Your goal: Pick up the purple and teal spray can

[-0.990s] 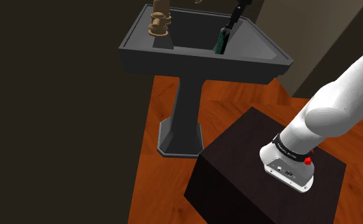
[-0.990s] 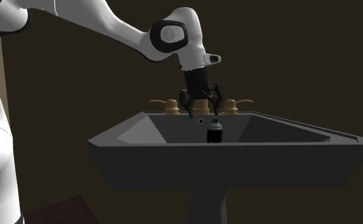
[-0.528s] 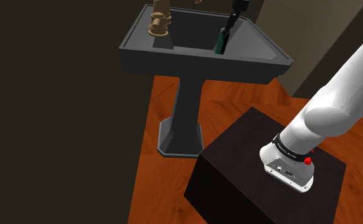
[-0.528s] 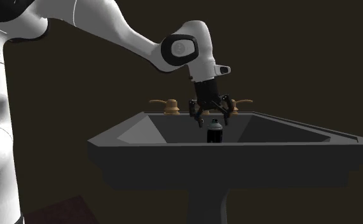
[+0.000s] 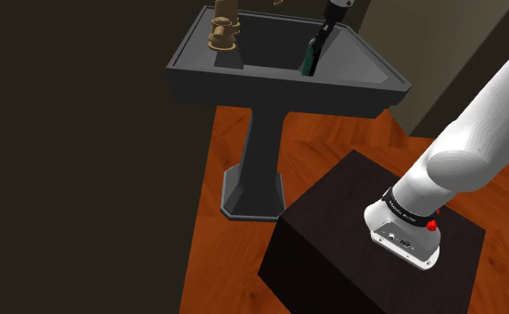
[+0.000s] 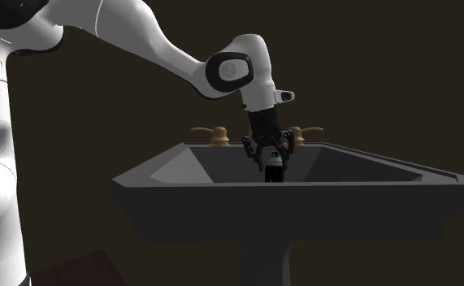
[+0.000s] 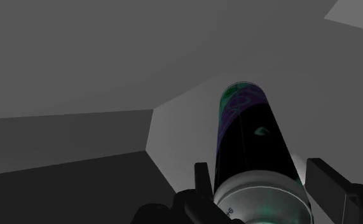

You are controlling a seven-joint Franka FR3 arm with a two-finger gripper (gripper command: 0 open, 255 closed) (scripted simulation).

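1. The gripper (image 7: 259, 165) is open. Its fingers stand apart on either side of the top end of the spray can (image 7: 253, 146), without clamping it.
2. Closing this high on the smooth, round can could tip it, or let it slide out during the lift. A lower hold looks safer.
3. Going lower has its own risk, since the fingertips might strike the basin's sloping walls and knock the can over.
4. The dark grey sink (image 5: 270, 85) holds the can (image 5: 309, 57) near the middle of its basin, well apart from the edge with the brown taps (image 5: 224, 34).
5. The shoulder view suggests the can leans, but that may be camera slant.
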